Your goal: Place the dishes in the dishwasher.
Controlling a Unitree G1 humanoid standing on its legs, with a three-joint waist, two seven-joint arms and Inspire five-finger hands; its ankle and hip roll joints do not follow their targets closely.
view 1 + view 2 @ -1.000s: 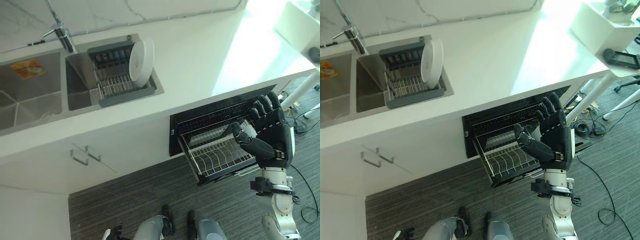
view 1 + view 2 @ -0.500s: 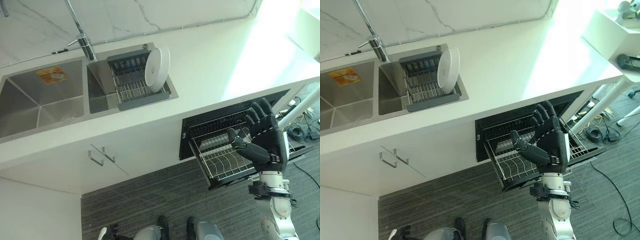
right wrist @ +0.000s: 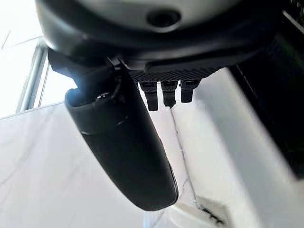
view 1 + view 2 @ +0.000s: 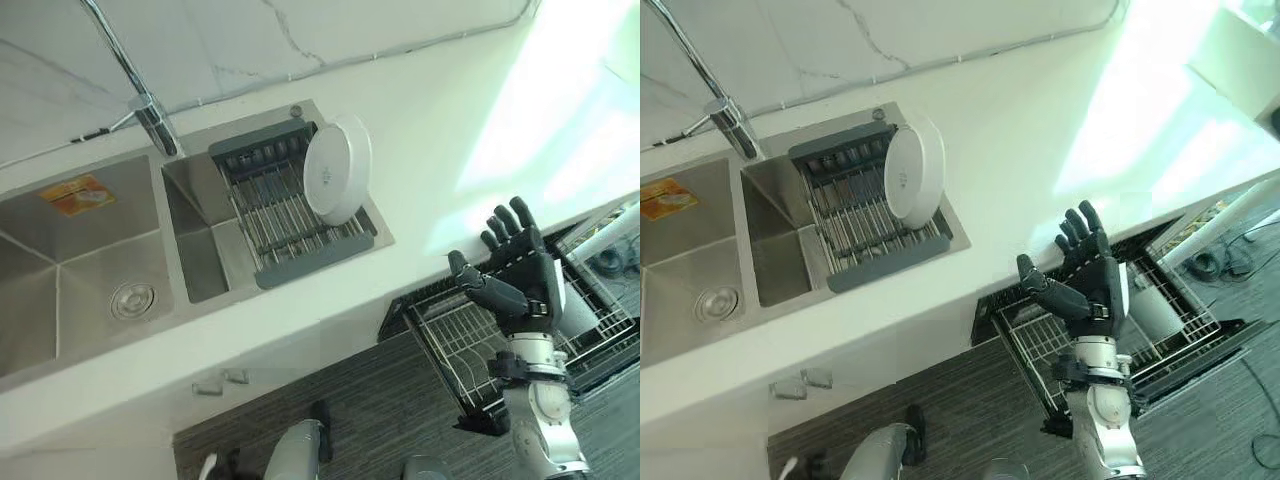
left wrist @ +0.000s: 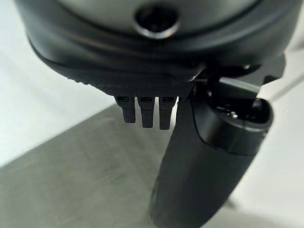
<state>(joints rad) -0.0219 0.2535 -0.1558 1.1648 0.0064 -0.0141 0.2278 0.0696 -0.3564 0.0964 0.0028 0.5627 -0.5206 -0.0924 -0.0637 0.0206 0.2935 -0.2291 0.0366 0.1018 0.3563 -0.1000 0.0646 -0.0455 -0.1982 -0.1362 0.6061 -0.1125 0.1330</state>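
While standing on edge in the grey slotted sink rack (image 4: 290, 215), leaning there to drain, round white plate (image 4: 338, 182) untouched and well apart from both hands. Right hand (image 4: 520, 275) raised above pulled-out black wire dishwasher basket (image 4: 470, 345), fingers straight and spread, holding nothing, probably ready to reach. Left hand (image 5: 209, 156) near grey floor, fingers straight, idle.

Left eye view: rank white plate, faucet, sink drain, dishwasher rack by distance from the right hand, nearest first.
From the right hand, raised open at the counter's edge:
1. Dishwasher rack, pulled out just below the hand.
2. White plate, on edge in the drying rack, to its left.
3. Faucet, behind the sink.
4. Sink drain, in the left basin, about as far as the faucet.
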